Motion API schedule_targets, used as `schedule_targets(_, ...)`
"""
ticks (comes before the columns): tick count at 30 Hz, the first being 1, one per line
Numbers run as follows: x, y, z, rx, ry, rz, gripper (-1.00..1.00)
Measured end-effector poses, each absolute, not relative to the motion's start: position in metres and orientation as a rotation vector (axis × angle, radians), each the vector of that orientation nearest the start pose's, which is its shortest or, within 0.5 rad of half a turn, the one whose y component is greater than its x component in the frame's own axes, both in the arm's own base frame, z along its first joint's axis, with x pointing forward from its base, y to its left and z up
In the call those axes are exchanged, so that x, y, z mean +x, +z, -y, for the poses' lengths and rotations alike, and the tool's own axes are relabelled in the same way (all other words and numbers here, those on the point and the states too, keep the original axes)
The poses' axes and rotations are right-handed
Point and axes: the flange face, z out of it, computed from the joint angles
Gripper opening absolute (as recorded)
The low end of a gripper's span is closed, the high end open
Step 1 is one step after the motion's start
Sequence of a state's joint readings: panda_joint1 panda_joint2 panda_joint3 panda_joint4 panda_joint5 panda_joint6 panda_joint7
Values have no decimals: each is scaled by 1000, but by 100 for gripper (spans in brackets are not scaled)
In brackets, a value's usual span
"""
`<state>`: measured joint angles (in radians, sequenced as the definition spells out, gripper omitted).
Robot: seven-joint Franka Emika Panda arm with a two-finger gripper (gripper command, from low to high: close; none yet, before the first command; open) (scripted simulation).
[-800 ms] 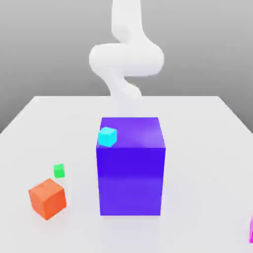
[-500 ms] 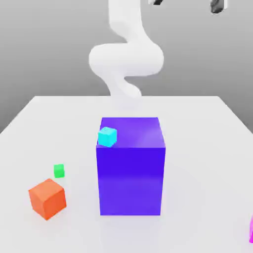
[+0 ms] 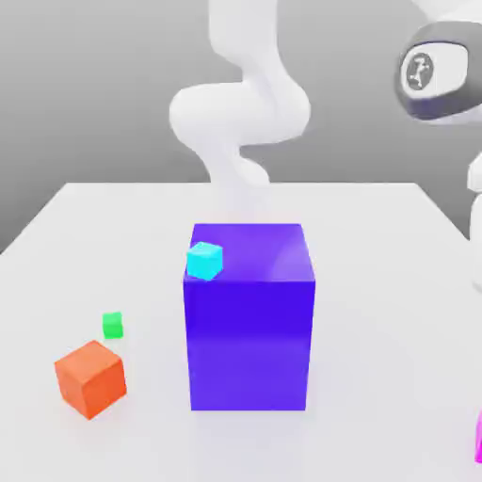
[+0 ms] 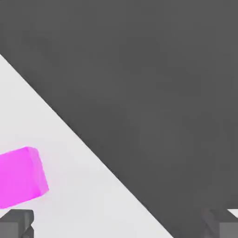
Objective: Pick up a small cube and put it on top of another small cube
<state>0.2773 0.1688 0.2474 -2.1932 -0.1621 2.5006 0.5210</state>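
Observation:
The small magenta cube [image 3: 478, 442] rests on the white table at the exterior view's right edge, mostly cut off. In the hand view the magenta cube [image 4: 21, 177] lies on the table close to one dark fingertip [image 4: 16, 224]. My gripper [image 4: 118, 227] is open, its two fingers far apart with nothing between them. The cube sits off to one side of the gap, not inside it. The orange-red cube [image 3: 89, 378] stands on the table at the exterior view's left front. The arm's wrist [image 3: 435, 71] hangs high at the exterior view's right, above the magenta cube's side.
A large purple-blue block [image 3: 249, 320] stands mid-table with a tiny cyan cube [image 3: 204, 261] on its top corner. A tiny green cube [image 3: 113, 325] lies just behind the orange-red cube. The table edge [image 4: 107, 169] runs close past the magenta cube.
The arm's wrist has swung down into the exterior view's upper right. The cubes and the block have not moved.

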Motion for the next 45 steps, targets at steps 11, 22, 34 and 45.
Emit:
schedule_targets(11,449,157,-344,-3096,-2,531,-100)
schedule_targets(22,458,221,-342,-3087,-54,513,-100)
schedule_targets(34,485,274,-31,-3168,-183,-664,-100)
schedule_targets(45,269,270,219,-2358,-105,-2117,-100)
